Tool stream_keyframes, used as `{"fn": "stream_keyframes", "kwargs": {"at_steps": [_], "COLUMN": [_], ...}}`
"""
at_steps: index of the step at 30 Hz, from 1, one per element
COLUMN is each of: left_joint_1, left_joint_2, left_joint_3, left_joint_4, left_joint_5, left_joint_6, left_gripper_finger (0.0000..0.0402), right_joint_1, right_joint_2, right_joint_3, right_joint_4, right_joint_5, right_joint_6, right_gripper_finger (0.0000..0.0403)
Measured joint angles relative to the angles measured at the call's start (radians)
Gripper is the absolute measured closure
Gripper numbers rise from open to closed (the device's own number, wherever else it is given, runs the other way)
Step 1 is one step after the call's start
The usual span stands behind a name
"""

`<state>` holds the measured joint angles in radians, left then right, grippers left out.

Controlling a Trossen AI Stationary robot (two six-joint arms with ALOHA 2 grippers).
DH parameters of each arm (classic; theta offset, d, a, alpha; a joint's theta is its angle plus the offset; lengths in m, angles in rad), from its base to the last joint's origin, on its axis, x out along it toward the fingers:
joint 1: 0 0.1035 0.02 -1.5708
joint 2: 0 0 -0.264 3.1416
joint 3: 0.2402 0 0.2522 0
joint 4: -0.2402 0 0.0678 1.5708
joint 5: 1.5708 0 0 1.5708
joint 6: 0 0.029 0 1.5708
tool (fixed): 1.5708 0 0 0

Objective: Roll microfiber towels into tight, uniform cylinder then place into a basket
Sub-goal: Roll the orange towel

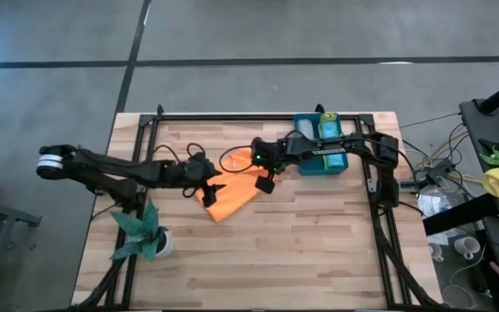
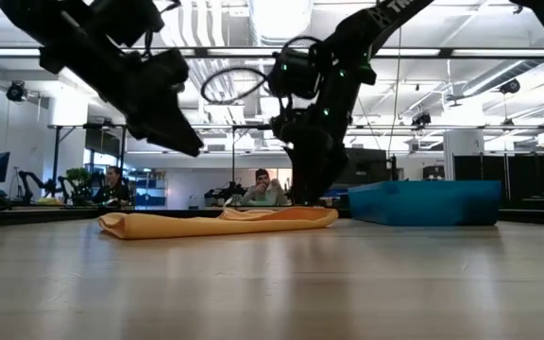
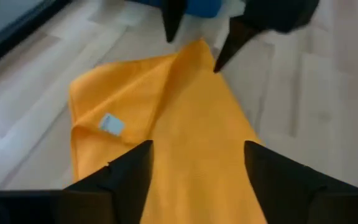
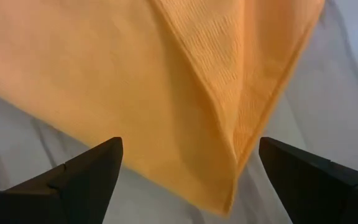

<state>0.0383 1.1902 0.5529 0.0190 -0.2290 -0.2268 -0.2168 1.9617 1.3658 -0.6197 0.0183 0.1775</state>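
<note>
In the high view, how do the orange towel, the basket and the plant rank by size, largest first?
1. orange towel
2. basket and plant: these two look alike in size, and the right arm covers part of the basket, so I do not rank them.

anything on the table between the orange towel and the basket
Nothing visible. The orange towel lies rumpled on bare wood, and the strip of table between it and the basket holds no object. Only the right arm reaches over that stretch, its right hand open at the towel's edge. The left hand is at the other edge.
</note>
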Motion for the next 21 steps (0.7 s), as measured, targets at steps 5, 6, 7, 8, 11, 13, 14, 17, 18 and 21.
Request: {"fn": "stream_keyframes", "kwargs": {"at_steps": [5, 6, 7, 8, 11, 13, 14, 17, 18, 21], "left_joint_1": [0.001, -0.001, -0.004, -0.01, -0.045, -0.078, -0.096, -0.15, -0.166, -0.197], "left_joint_2": [0.1, 0.121, 0.143, 0.169, 0.247, 0.296, 0.317, 0.361, 0.364, 0.357], "left_joint_3": [0.003, 0.003, 0.003, 0.003, 0.004, 0.004, 0.004, 0.009, 0.01, 0.009], "left_joint_4": [0.049, 0.056, 0.066, 0.082, 0.084, 0.085, 0.084, 0.095, 0.094, 0.07], "left_joint_5": [-0.036, -0.021, -0.003, 0.017, 0.062, 0.075, 0.081, 0.086, 0.091, 0.096], "left_joint_6": [-0.021, -0.03, -0.037, -0.041, -0.051, -0.051, -0.051, -0.045, -0.045, -0.025], "left_gripper_finger": [0.0123, 0.012, 0.0119, 0.0118, 0.0117, 0.0117, 0.0117, 0.0117, 0.0117, 0.0117], "right_joint_1": [-0.035, -0.044, -0.052, -0.061, -0.088, -0.1, -0.104, -0.1, -0.094, -0.089], "right_joint_2": [0.002, 0.002, 0.003, 0.003, 0.018, 0.045, 0.057, 0.087, 0.098, 0.125], "right_joint_3": [-0.006, -0.004, -0.002, 0.001, 0.023, 0.039, 0.049, 0.082, 0.092, 0.109], "right_joint_4": [0.009, 0.009, 0.008, 0.01, 0.012, -0.008, -0.013, -0.02, -0.023, -0.036], "right_joint_5": [-0.023, -0.024, -0.024, -0.021, -0.017, -0.022, -0.037, -0.093, -0.097, -0.104], "right_joint_6": [-0.003, -0.014, -0.033, -0.056, -0.105, -0.131, -0.143, -0.178, -0.184, -0.17], "right_gripper_finger": [0.003, 0.003, 0.003, 0.003, 0.003, 0.003, 0.003, 0.003, 0.003, 0.003]}}
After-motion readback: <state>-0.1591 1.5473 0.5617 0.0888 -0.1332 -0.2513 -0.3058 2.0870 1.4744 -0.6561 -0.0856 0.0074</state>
